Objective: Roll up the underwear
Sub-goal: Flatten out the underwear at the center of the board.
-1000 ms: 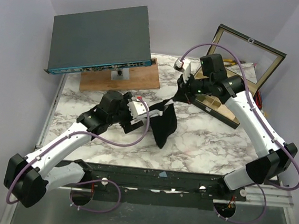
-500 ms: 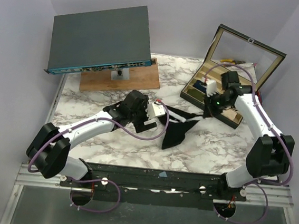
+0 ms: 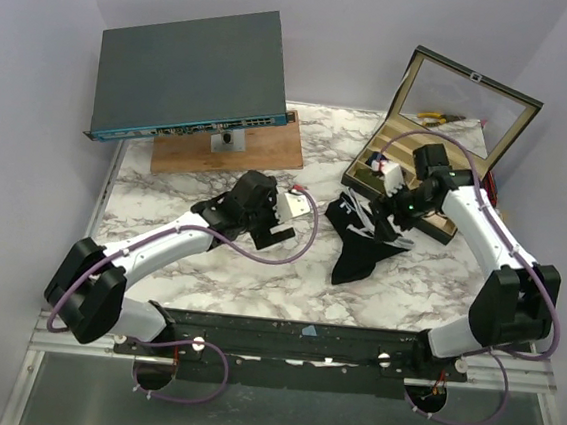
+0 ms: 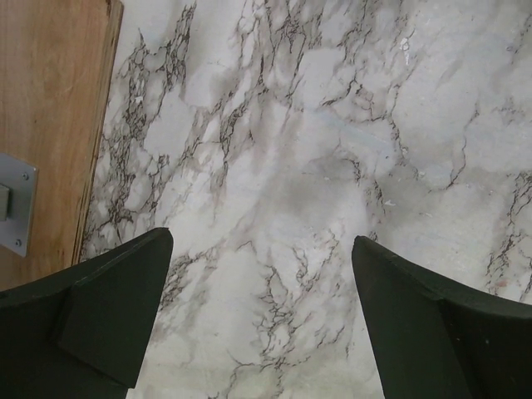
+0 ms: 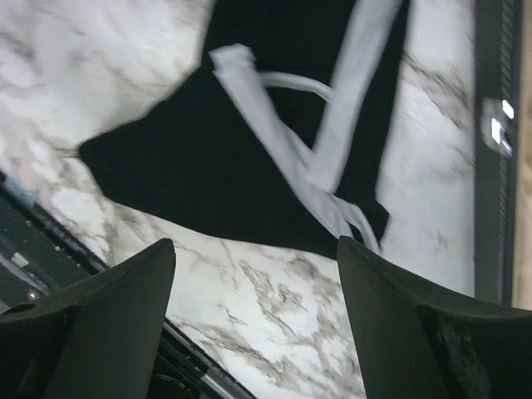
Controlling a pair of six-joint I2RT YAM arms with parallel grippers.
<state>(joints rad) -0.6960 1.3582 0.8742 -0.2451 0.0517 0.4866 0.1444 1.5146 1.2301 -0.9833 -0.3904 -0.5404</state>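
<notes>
The underwear (image 3: 358, 248) is black with thin white trim and lies crumpled on the marble table, right of centre. My right gripper (image 3: 387, 223) hovers just over its right end, open and holding nothing. In the right wrist view the underwear (image 5: 208, 158) spreads out ahead of the open right gripper (image 5: 256, 243), with bare marble between the fingers. My left gripper (image 3: 281, 222) is to the left of the garment and apart from it. It is wide open over bare marble in the left wrist view (image 4: 262, 241).
A grey flat device (image 3: 192, 68) rests on a wooden board (image 3: 259, 155) at the back left. An open wooden box with a glass lid (image 3: 442, 127) stands at the back right, close behind my right arm. A black rail (image 3: 302, 335) runs along the near table edge.
My right gripper came down and opened, letting go of the underwear, which now lies on the table further right. The left arm has come down a little.
</notes>
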